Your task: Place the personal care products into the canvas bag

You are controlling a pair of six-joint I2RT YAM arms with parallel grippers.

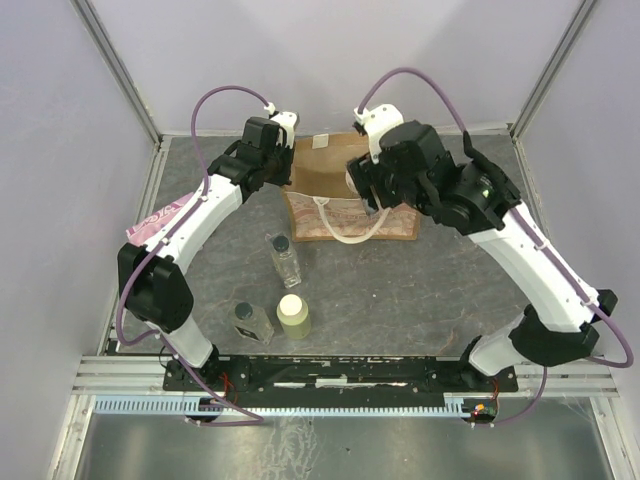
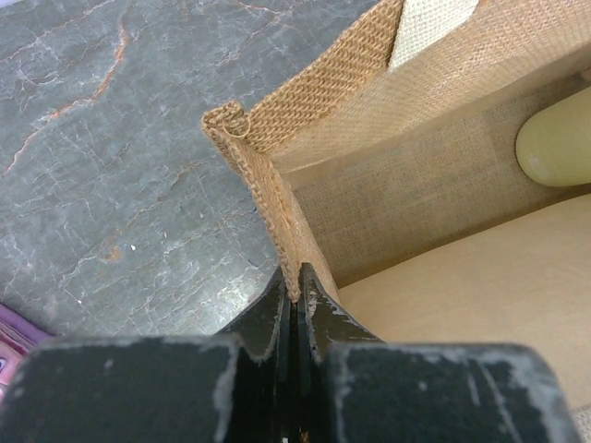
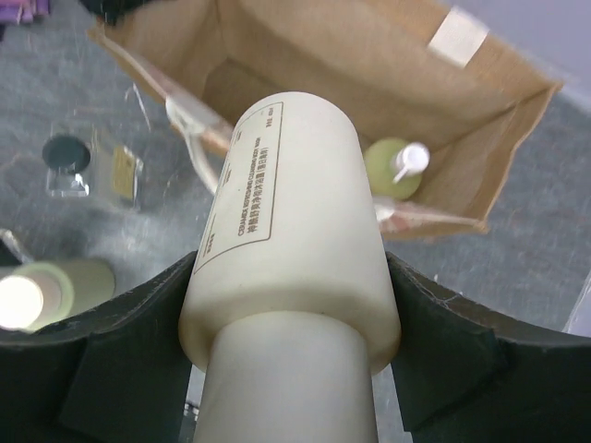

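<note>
The brown canvas bag [image 1: 345, 205] stands open at the back middle. My left gripper [image 2: 295, 288] is shut on the bag's left rim [image 2: 268, 185] and pinches the fabric edge; it shows in the top view [image 1: 287, 172]. My right gripper [image 3: 291, 309] is shut on a cream bottle and holds it over the bag's near edge [image 1: 362, 190]. A pale yellow pump bottle [image 3: 397, 166] lies inside the bag [image 3: 369, 65], and also shows in the left wrist view [image 2: 554, 143]. Two clear black-capped bottles [image 1: 284, 258] [image 1: 250, 321] and a pale yellow bottle [image 1: 293, 315] are on the table.
A flat pink packet [image 1: 155, 222] lies at the left edge under my left arm. The bag's cream rope handle [image 1: 350, 232] hangs over its front panel. Pale lilac walls close in the table on three sides.
</note>
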